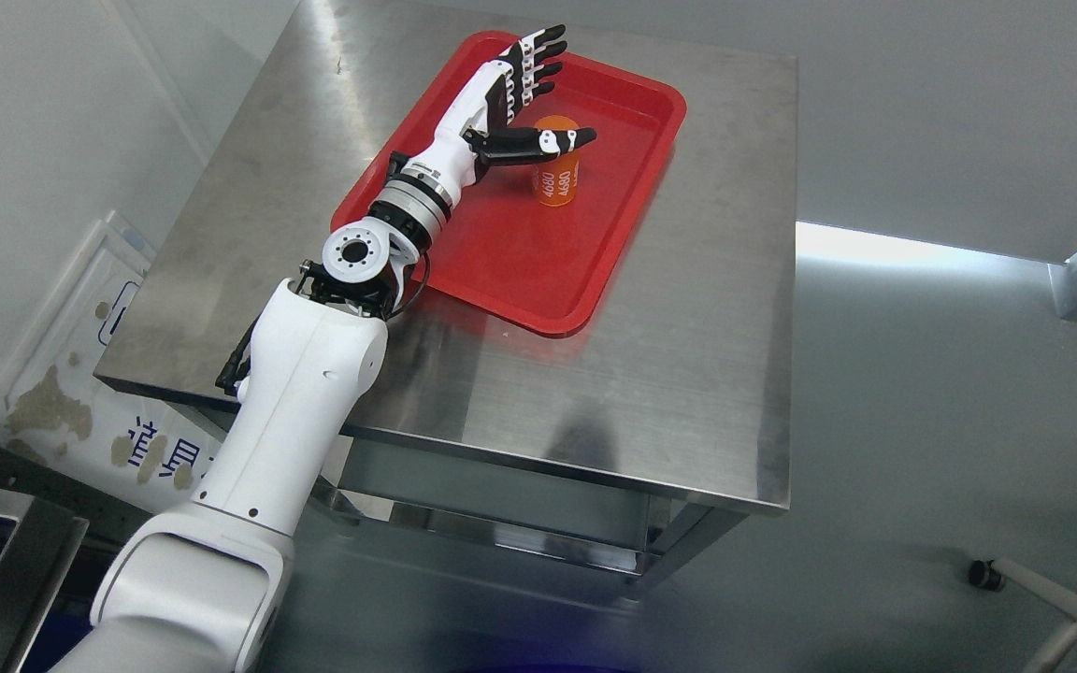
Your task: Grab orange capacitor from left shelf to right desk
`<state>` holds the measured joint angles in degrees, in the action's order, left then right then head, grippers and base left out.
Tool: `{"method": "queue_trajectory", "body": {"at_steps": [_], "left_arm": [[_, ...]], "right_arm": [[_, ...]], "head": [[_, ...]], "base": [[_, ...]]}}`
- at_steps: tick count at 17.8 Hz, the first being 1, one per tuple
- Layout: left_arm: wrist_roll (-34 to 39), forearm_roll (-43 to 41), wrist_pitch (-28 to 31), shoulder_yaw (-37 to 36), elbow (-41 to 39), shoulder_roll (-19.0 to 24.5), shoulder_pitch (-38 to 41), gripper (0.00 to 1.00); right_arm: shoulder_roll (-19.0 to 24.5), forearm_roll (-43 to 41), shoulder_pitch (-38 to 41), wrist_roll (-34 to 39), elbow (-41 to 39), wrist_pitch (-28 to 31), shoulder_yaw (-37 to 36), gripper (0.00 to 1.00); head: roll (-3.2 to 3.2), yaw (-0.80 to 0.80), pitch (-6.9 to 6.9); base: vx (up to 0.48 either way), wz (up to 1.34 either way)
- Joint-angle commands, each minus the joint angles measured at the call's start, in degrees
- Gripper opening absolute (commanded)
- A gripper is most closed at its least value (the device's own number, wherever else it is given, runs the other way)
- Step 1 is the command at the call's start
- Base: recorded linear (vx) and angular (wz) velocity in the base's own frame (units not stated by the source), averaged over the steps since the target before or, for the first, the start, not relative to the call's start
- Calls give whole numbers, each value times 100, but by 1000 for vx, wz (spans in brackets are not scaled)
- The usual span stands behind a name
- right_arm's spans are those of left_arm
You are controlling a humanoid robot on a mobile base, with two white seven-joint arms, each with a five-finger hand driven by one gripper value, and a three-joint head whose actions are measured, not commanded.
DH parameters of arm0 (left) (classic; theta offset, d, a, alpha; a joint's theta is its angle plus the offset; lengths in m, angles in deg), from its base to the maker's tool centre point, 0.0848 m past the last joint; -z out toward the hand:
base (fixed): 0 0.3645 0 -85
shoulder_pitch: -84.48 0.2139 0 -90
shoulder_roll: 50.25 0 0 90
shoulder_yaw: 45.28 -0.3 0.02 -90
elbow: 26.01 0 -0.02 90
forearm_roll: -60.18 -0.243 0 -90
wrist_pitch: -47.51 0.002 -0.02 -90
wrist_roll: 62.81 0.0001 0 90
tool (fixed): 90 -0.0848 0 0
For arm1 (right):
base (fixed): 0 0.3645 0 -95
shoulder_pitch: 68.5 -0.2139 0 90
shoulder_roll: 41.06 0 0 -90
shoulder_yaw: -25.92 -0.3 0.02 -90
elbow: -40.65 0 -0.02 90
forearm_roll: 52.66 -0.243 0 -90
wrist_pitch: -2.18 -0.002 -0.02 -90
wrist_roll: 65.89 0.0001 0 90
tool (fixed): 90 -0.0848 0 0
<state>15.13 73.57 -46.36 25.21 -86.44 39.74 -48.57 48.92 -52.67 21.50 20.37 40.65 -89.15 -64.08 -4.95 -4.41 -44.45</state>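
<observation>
Reaching over red tray [595, 280], left robot hand [515, 98] fingers spread wide — thumb hiding orange capacitor [557, 182] top, holding nothing.

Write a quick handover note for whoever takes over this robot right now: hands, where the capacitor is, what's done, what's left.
Left hand: open, fingers spread over the red tray, thumb across the top of the orange capacitor; no grasp closed on it.
Right hand: not in view.
Orange capacitor: standing upright in the red tray on the steel table.
Done: the capacitor stands in the tray; whether this table is the shelf or the desk cannot be told.
Left: if this is the pickup, close the grasp and carry it across; if the drop-off, withdraw the hand.
</observation>
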Motion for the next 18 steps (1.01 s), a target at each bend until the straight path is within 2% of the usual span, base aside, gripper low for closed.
{"method": "queue_trajectory", "body": {"at_steps": [1, 5, 6, 11, 15, 18], "left_arm": [[-7, 278, 263, 711, -319, 101, -194, 98], [-225, 279, 1203, 1852, -1257, 101, 6, 100], [-418, 279, 1257, 2090, -1547, 101, 190, 100], [-1288, 287, 1249, 3092, -2656, 659, 1358, 100], [-1457, 296, 1249, 3647, -3228, 660, 2255, 100], [-1326, 296, 1232, 3692, -3264, 538, 2477, 100]], "right_arm": [[-98, 35, 123, 4, -100, 2, -61, 100], [-98, 35, 132, 4, -100, 2, -61, 100], [-98, 35, 132, 4, -100, 2, -61, 100], [-98, 35, 132, 4, -100, 2, -61, 100], [-98, 35, 132, 4, -100, 2, -61, 100], [-98, 35, 132, 4, -100, 2, -61, 100]], "head": [[0, 0, 0], [0, 0, 0], [0, 0, 0], [0, 0, 0], [0, 0, 0], [0, 0, 0]], "base": [[0, 0], [0, 0], [0, 0], [0, 0], [0, 0], [0, 0]]}}
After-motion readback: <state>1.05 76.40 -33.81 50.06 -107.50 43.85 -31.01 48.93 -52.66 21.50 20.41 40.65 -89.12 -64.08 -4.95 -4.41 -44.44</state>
